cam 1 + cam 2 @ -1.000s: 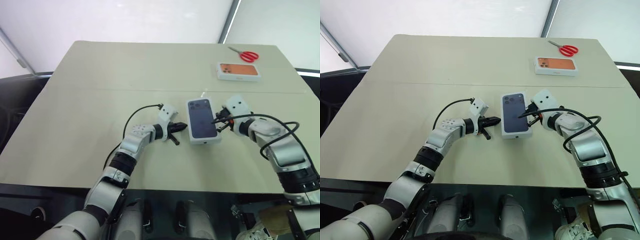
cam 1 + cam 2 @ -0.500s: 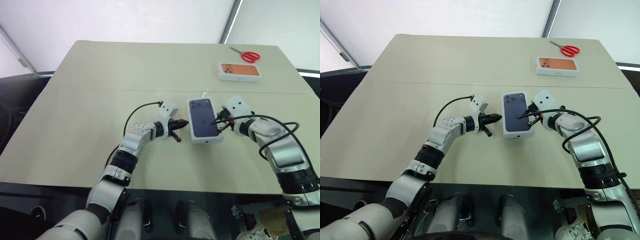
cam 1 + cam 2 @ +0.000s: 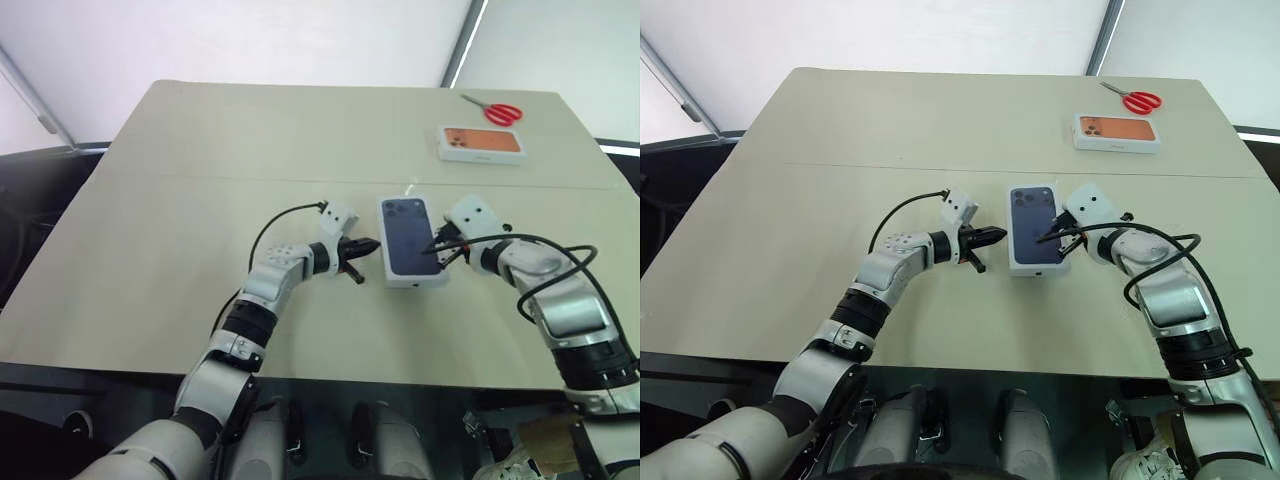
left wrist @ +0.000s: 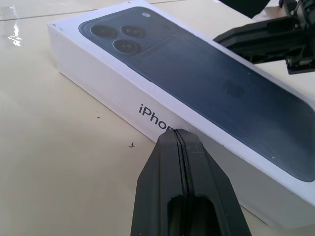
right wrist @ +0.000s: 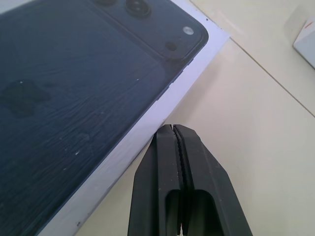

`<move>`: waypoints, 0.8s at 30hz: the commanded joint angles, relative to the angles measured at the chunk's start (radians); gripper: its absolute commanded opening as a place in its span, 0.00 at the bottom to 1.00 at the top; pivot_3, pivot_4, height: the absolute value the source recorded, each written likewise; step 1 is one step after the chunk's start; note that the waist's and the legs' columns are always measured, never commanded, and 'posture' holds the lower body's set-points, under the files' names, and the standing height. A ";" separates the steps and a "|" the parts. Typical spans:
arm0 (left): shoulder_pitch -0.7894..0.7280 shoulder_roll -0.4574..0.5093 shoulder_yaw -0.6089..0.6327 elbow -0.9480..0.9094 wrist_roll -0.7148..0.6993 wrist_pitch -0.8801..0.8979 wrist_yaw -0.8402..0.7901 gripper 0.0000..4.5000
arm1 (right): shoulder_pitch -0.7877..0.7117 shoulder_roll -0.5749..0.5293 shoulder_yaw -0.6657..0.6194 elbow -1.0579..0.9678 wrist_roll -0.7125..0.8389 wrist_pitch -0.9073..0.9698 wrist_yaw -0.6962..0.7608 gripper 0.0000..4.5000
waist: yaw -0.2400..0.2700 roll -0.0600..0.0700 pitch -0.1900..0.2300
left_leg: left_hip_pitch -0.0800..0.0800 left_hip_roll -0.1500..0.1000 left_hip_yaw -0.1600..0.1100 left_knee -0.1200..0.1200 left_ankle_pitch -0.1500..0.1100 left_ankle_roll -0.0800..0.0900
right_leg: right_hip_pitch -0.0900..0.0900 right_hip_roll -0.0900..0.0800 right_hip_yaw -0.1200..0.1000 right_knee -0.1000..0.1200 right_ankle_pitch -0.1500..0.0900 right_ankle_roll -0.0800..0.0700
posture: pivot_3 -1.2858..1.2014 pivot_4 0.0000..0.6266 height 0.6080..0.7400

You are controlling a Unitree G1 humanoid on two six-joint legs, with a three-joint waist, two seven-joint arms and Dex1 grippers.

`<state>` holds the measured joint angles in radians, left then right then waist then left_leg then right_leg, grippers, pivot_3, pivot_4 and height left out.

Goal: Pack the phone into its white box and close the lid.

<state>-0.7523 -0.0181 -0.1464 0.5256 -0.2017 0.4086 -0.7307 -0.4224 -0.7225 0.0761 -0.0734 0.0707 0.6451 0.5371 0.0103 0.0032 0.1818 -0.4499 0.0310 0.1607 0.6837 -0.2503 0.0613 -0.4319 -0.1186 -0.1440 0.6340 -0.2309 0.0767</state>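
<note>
The white box [image 3: 398, 279] lies closed in the middle of the table, with the lid [image 3: 410, 238] and its dark blue phone picture on top. The phone is hidden. My left gripper [image 3: 372, 243] is shut, and its tip meets the lettered left side wall of the lid [image 4: 197, 73]. My right gripper [image 3: 428, 249] is shut too, its tip at the lid's right edge [image 5: 74, 83] and reaching slightly over the top face. In the left wrist view the right gripper [image 4: 221, 37] lies across the far side of the lid.
Another white box with an orange phone picture [image 3: 481, 143] lies at the far right, with red-handled scissors [image 3: 493, 110] behind it. The beige table [image 3: 200, 180] spreads wide to the left and to the front. A black cable [image 3: 270, 225] loops over my right wrist.
</note>
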 commanded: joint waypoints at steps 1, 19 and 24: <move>-0.024 -0.016 -0.016 -0.041 0.003 -0.062 -0.017 0.00 | -0.012 0.013 0.006 -0.026 -0.023 -0.021 -0.001 0.01 | 0.000 0.000 0.000 | 0.000 0.000 0.000 0.000 0.000 0.000 | 0.000 0.000 0.000 0.000 0.000 0.000 | 0.52 0.24 0.98; -0.166 -0.010 0.087 0.049 -0.018 -0.112 0.050 0.00 | -0.151 0.064 -0.091 0.087 -0.032 -0.082 -0.042 0.01 | -0.003 0.000 0.000 | 0.000 0.000 0.000 0.000 0.000 0.000 | 0.000 0.000 0.000 0.001 0.000 0.000 | 0.52 0.24 0.98; -0.271 -0.066 0.069 0.288 0.044 -0.261 0.076 0.00 | -0.225 0.141 -0.051 0.191 -0.043 -0.143 -0.037 0.01 | 0.000 0.000 0.000 | 0.003 -0.001 0.000 0.000 0.000 0.000 | 0.003 0.001 0.000 0.000 0.000 0.000 | 0.52 0.24 0.98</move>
<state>-1.0214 -0.0704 -0.0647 0.7534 -0.1779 0.1957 -0.6641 -0.6379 -0.5883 0.0259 0.0965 0.0256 0.5299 0.4995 0.0102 0.0028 0.1816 -0.4456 0.0304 0.1610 0.6836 -0.2501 0.0611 -0.4278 -0.1177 -0.1444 0.6342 -0.2314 0.0778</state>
